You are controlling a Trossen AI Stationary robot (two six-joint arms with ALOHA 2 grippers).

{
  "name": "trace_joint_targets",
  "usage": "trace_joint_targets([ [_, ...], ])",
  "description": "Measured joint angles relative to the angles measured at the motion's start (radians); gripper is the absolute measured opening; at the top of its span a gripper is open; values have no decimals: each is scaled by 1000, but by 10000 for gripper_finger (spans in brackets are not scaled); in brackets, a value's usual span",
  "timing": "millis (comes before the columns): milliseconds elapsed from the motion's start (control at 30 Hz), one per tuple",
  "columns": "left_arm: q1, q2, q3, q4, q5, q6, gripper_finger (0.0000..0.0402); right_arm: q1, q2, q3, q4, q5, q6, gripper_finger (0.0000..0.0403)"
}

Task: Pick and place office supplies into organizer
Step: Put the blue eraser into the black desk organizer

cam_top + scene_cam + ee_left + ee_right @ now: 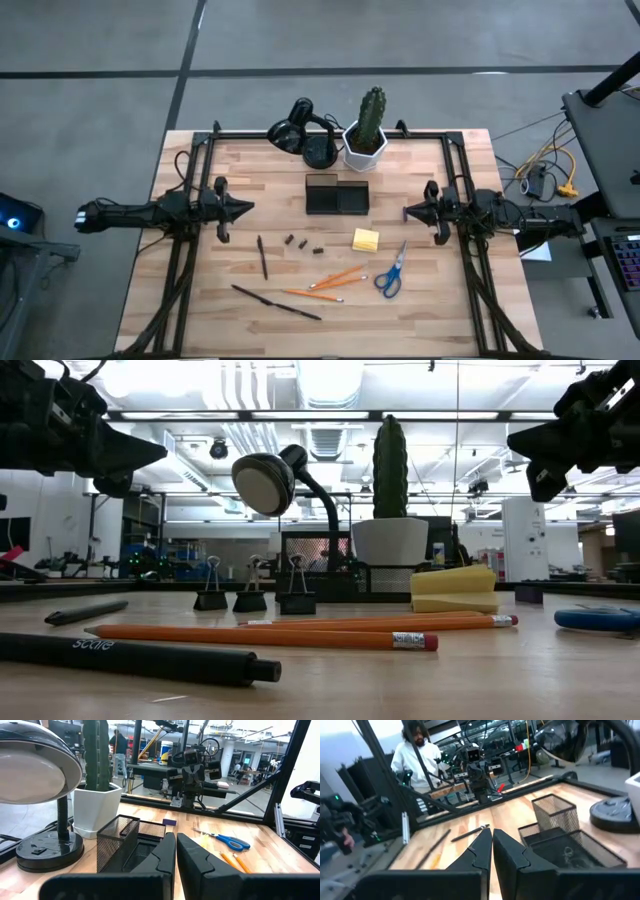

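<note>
1. The black organizer (pixel 337 195) sits mid-table with nothing visible inside its 2 compartments.
2. The scissors (pixel 391 272) lie near the right side, tips toward the organizer's side.
3. Left gripper (pixel 247 208) and right gripper (pixel 408 212) hover pinched together, holding nothing.

Three binder clips (pixel 303 243), three orange pencils (pixel 338 277), three dark pens (pixel 262 257). One scissors (pixel 392 272), one sticky-note pad (pixel 366 240). One organizer (pixel 337 195), lamp (pixel 300 134), cactus pot (pixel 366 147).

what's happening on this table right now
Nothing is being handled yet. The left gripper and right gripper hang shut above the table on either side of the black organizer. The sticky-note pad, scissors, pencils, pens and binder clips lie on the wood in front of it.
</note>
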Motion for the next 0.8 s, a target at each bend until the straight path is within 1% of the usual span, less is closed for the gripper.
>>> trace_joint_targets([
  [167,0,0,0,10,1,0,0,0,0,0,-1,2,1,9],
  [300,0,0,0,24,3,-1,0,0,0,0,-1,4,-52,8],
  [333,0,0,0,27,3,-1,0,0,0,0,-1,15,-59,9],
  [400,0,0,0,46,-7,-1,0,0,0,0,1,71,-42,9],
  [500,0,1,0,94,-14,-23,0,0,0,0,23,179,67,8],
  [633,0,0,-1,187,-20,-152,0,0,0,0,68,320,289,9],
  [733,0,2,-1,219,-62,-220,0,-1,0,0,57,420,417,9],
  [800,0,3,-1,217,-113,-309,0,-1,6,0,48,445,482,9],
])
